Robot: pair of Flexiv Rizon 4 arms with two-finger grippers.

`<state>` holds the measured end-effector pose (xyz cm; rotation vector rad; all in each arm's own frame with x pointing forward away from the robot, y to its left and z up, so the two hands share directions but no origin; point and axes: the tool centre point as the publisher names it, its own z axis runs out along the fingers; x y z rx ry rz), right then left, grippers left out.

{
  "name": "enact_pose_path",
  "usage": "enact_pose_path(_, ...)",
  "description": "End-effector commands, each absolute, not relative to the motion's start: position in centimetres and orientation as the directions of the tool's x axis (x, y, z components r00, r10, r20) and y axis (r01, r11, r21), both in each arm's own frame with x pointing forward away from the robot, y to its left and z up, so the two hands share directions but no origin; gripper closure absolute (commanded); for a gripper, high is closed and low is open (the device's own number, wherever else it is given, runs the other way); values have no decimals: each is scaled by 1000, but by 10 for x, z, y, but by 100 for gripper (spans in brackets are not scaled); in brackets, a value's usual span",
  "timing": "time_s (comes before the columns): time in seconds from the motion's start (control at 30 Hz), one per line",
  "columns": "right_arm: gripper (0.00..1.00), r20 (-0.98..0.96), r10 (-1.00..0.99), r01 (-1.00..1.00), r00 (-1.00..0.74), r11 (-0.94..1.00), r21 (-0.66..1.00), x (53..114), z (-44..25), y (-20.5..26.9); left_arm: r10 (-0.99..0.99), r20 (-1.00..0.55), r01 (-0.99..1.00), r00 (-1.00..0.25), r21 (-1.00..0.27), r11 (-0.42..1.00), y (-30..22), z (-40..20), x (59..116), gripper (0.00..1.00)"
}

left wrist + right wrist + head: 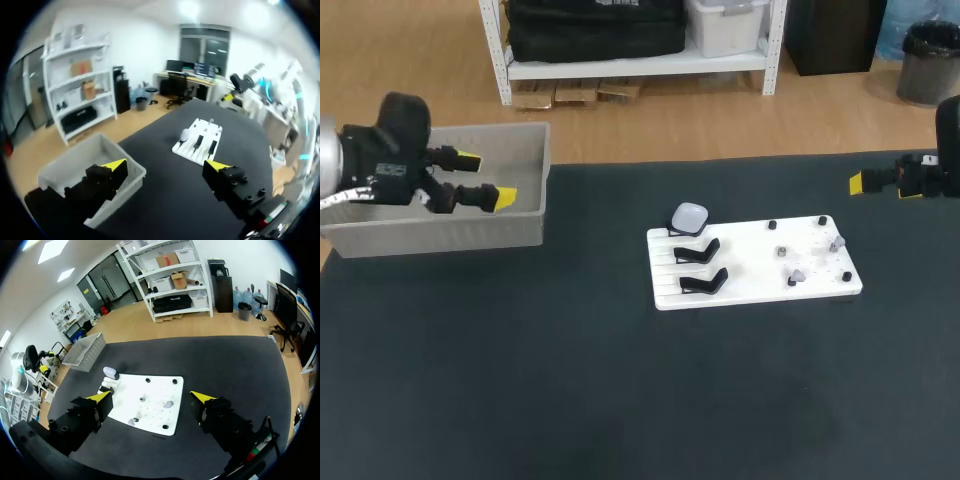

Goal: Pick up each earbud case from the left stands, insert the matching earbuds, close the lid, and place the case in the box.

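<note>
**One case waiting on its stand, both arms well off**

Head view: at the upper left, the left arm (380, 150) is hovering over the grey box (470, 240), its jaws spread and carrying nothing. Right of centre, a white board (755, 290) is lying on the table (520, 380). A white earbud case (690, 217) is sitting on the rearmost stand at the board's left end, and the two black stands (698, 250) just below it are showing bare. Small earbuds (797, 275) are resting toward the board's right side. The right arm (925, 175) is peeking in at the right edge, well apart from the board.

Left wrist view: the jaws are standing wide, one finger over the box (65, 170), with the board (200, 150) and case (184, 134) far ahead.

Right wrist view: these jaws are also gaping on nothing. The board (150, 412) is lying ahead of them, with the case (111, 372) at its far corner.

The case looks smooth and rounded, so an off-centre pinch is likely to pop it off the stand. The earbuds look tiny, and a clumsy approach could be scattering them or seating one crooked, which would be keeping the lid from shutting.
</note>
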<state>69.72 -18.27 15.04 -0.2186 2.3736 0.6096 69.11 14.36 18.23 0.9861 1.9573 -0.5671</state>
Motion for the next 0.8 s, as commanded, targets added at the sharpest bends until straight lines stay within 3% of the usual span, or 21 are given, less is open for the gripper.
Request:
enact_pose_path(0.03, 0, -646, 3, -310, -763, 876, 369, 698, 150, -183, 344, -928, 975, 145, 193, 111, 151, 181, 691, 0)
enact_pose_path(0.3, 0, -646, 3, -310, -763, 876, 369, 698, 150, -183, 344, -928, 975, 145, 193, 111, 151, 181, 691, 0)
enact_pose_path(0.57, 0, -646, 3, -310, -763, 876, 369, 698, 150, -183, 395, -918, 956, 31, 142, 255, 109, 161, 686, 0)
enact_pose_path(0.8, 0, -646, 3, -310, -763, 876, 369, 698, 150, -183, 439, -898, 960, -18, 106, 257, 61, 142, 693, 0)
